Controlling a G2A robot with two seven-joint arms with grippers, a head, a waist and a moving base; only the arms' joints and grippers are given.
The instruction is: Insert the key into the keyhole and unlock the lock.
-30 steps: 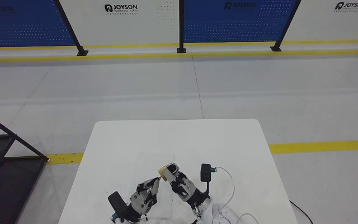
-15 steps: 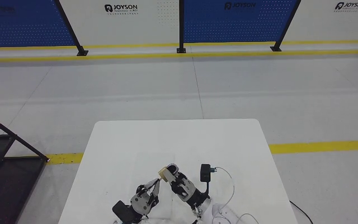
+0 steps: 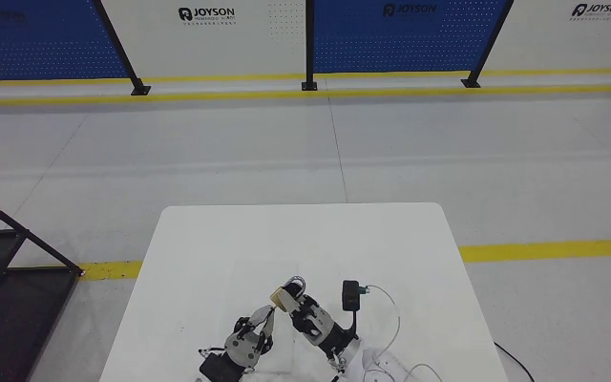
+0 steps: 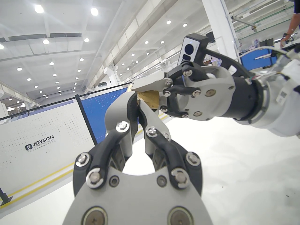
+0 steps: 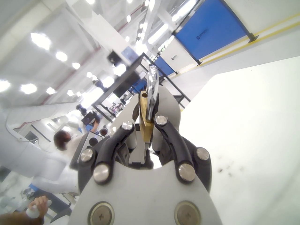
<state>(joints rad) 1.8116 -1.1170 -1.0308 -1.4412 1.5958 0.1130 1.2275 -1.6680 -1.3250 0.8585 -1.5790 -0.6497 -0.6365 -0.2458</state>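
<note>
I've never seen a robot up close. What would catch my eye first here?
Above the near edge of the white table, the right gripper clamps a brass padlock, with its shiny silver shackle sticking out past the fingertips. The left gripper, pinched shut, has its tips right at the padlock's brass body, so the two metal claws meet nose to nose.

Left pincer (image 4: 138,104) covers part of lock (image 4: 149,98).

White table (image 3: 286,239), grey floor (image 3: 382,153), blue-white barrier panels (image 3: 406,33), ceiling spotlights (image 4: 38,8).
</note>
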